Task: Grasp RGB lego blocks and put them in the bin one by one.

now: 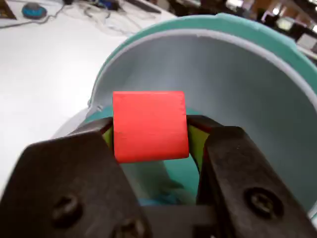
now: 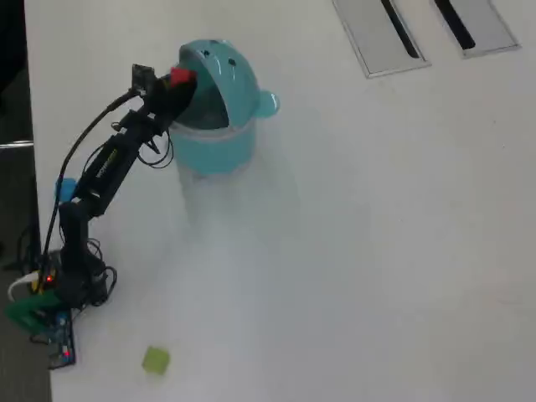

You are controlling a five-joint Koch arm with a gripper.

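White desk [image 2: 352,234] carries the teal bin [image 2: 219,126]; over its mouth, the pincer [image 1: 150,131] grips the red cube [image 1: 150,125].

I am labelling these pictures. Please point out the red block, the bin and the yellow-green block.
red block [image 1: 149,126]: wrist view, middle of its front face.
bin [image 2: 219,151]: overhead view, outer wall under the hood.
yellow-green block [image 2: 156,360]: overhead view, middle of its top face.
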